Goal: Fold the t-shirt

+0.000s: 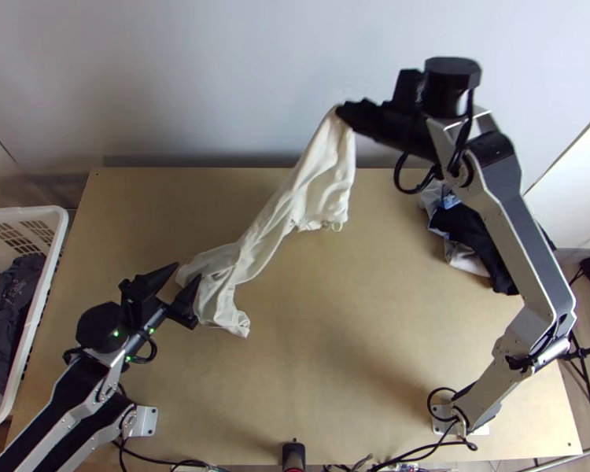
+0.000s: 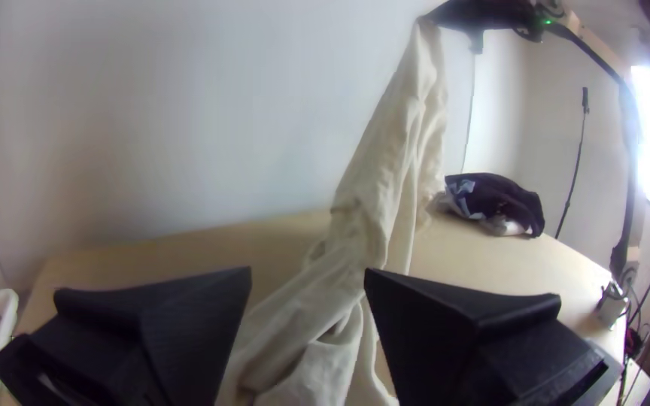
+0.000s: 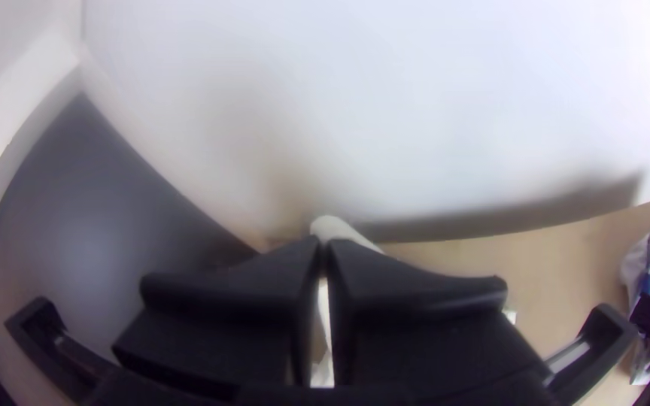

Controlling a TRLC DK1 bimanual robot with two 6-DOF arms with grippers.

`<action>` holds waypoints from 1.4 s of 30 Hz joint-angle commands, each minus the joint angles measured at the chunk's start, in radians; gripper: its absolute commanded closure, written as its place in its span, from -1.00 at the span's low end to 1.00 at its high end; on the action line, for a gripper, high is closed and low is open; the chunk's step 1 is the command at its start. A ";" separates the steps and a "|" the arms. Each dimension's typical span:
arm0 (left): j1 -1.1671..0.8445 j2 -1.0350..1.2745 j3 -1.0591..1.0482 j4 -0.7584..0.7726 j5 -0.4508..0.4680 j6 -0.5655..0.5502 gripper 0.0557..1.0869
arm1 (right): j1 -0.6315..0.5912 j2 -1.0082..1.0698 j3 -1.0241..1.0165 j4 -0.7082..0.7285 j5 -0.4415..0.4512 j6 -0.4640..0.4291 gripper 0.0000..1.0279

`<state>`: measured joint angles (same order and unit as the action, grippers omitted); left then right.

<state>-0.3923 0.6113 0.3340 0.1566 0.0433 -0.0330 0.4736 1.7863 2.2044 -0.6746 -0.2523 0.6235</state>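
Note:
The cream t-shirt (image 1: pixel 295 197) hangs bunched from my right gripper (image 1: pixel 344 115), high over the table's back edge, its lower part lying crumpled on the table at the left. My left gripper (image 1: pixel 188 283) stands open beside that lower part, the cloth around its fingertips. In the left wrist view the shirt (image 2: pixel 385 195) rises beyond my left gripper (image 2: pixel 308 278), whose fingers are wide apart. In the right wrist view my right gripper (image 3: pixel 324 244) is shut on a small end of the shirt (image 3: pixel 331 227).
A dark and white pile of clothes (image 1: pixel 472 236) lies at the table's back right, beneath the right arm. A white basket (image 1: pixel 55 259) with dark clothes stands off the left edge. Behind the table (image 1: pixel 350 338) rises a pale wall.

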 commanded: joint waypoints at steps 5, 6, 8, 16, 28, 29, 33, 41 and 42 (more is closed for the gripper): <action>0.035 -0.045 0.114 -0.236 0.167 -0.071 -0.45 | -0.070 0.018 0.080 0.018 0.038 0.015 0.95; 0.023 -0.068 0.103 -0.256 0.176 -0.071 -0.45 | -0.072 0.018 0.078 0.018 0.038 0.015 0.95; -0.016 -0.108 0.060 -0.247 0.176 -0.061 -0.45 | -0.069 0.016 0.075 0.018 0.038 0.016 0.95; 0.010 0.094 -0.053 0.152 0.098 0.004 -0.45 | -0.049 0.004 0.071 0.003 0.013 0.022 0.95; 0.161 0.518 0.103 0.380 0.055 -0.019 -0.45 | -0.061 -0.114 0.156 0.122 0.002 0.022 0.95; 0.159 0.541 0.106 0.396 0.038 -0.019 -0.45 | -0.062 -0.126 0.156 0.129 0.001 0.022 0.95; 0.150 0.648 0.155 0.423 -0.006 -0.034 -0.45 | -0.061 -0.168 0.141 0.092 -0.027 0.042 0.95; 0.047 0.743 0.244 0.420 -0.006 -0.048 -0.45 | -0.101 -0.179 0.100 0.079 -0.053 0.091 0.95; 0.032 0.742 0.249 0.420 -0.006 -0.048 -0.45 | -0.102 -0.176 0.098 0.079 -0.053 0.091 0.95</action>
<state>-0.2852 1.2835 0.5259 0.5667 0.0471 -0.0753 0.3973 1.6215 2.3215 -0.5919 -0.2928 0.6914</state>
